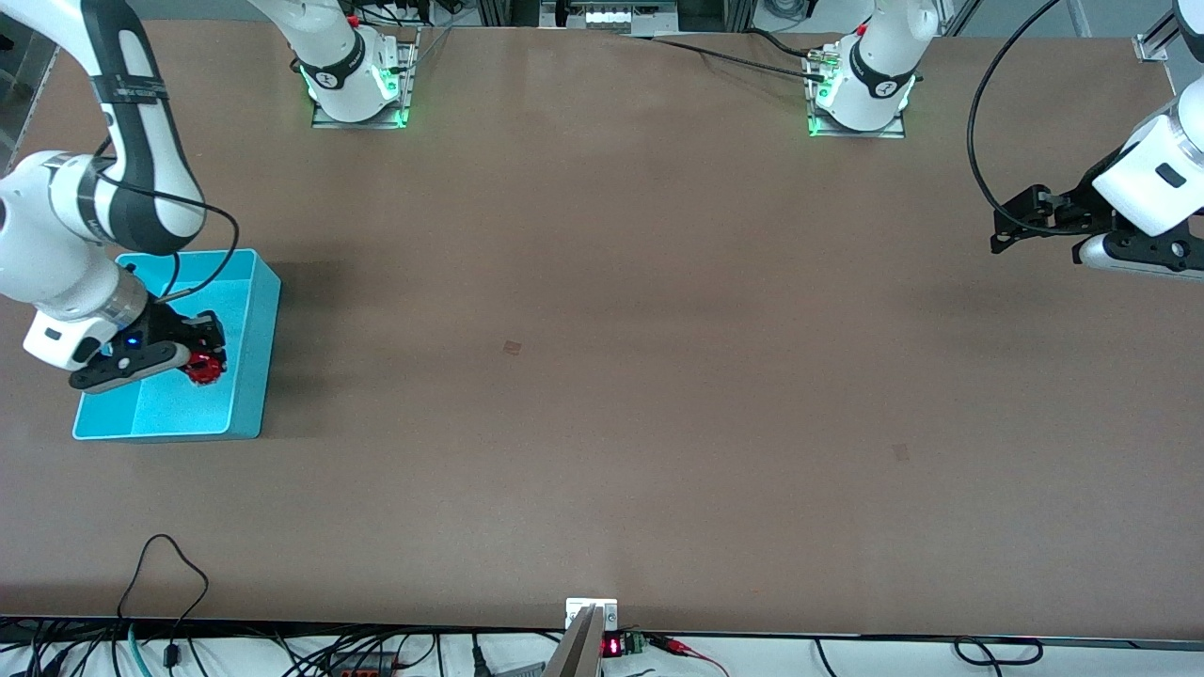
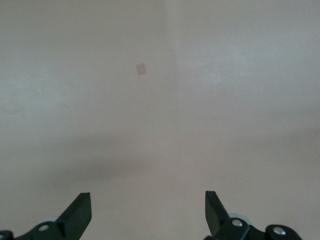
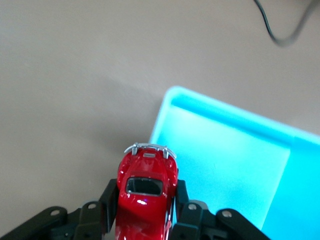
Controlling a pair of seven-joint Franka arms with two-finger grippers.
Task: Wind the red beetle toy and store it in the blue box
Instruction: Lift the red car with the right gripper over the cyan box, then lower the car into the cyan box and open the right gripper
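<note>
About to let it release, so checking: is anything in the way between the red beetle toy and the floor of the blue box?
Nothing visible. The right tool holds the red beetle toy over the blue box, whose visible floor is bare.

We're in a robotics lab, by the look of it: two white arm bases (image 1: 356, 80) w/ green status lights bolted to a bare brown table (image 1: 602, 376), loose cables (image 1: 160, 583) along its near edge, aluminium framing (image 1: 1152, 42) at one corner.
</note>
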